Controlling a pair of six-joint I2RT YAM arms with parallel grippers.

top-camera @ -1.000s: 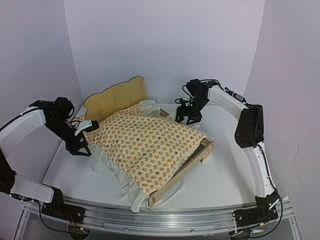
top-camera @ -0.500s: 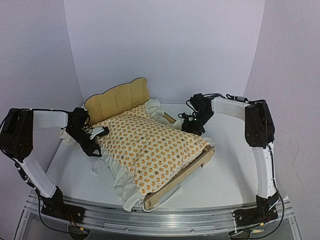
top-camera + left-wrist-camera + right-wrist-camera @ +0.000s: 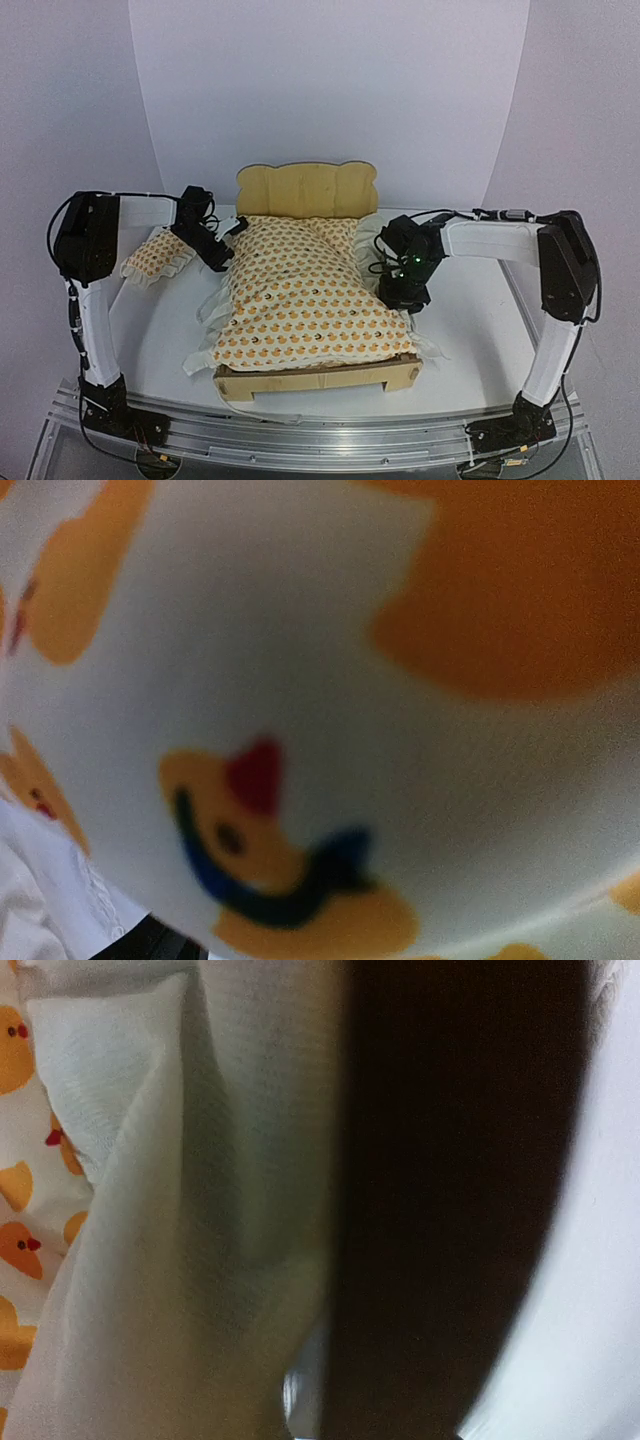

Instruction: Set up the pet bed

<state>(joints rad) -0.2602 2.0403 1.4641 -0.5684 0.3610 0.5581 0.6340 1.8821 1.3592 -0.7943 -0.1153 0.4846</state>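
At the centre of the top view, the pet bed (image 3: pixel 260 381) sits on the white table (image 3: pixel 470 330). Its scalloped headboard (image 3: pixel 305 188) faces the back wall and its low footboard (image 3: pixel 340 378) faces the bottom of the frame. A cream mattress cushion (image 3: pixel 300 300) printed with orange ducks lies on the frame and covers nearly all of it. White ruffles and ties spill over the left and right sides. Left of the bed, on the table, lies a small ruffled pillow (image 3: pixel 155 258) in the same print, near the cushion's upper left corner.

The left end effector (image 3: pixel 218 248) comes in from the left side of the frame. It meets the cushion's upper left edge, between the pillow and the cushion. Its wrist view is filled by blurred duck-print fabric pressed close to the lens, hiding the fingers. Its jaws are apart, not clamped on cloth.

The right end effector (image 3: pixel 400 290) reaches in from the right and sits against the cushion's right edge, about halfway down the bed. Its wrist view shows white ruffle fabric (image 3: pixel 200 1210) on the left, a strip of duck print along the far left edge, and a wide dark blurred shape (image 3: pixel 450 1210) right of centre. Those jaws are partly closed; whether they are gripping the ruffle cannot be told.
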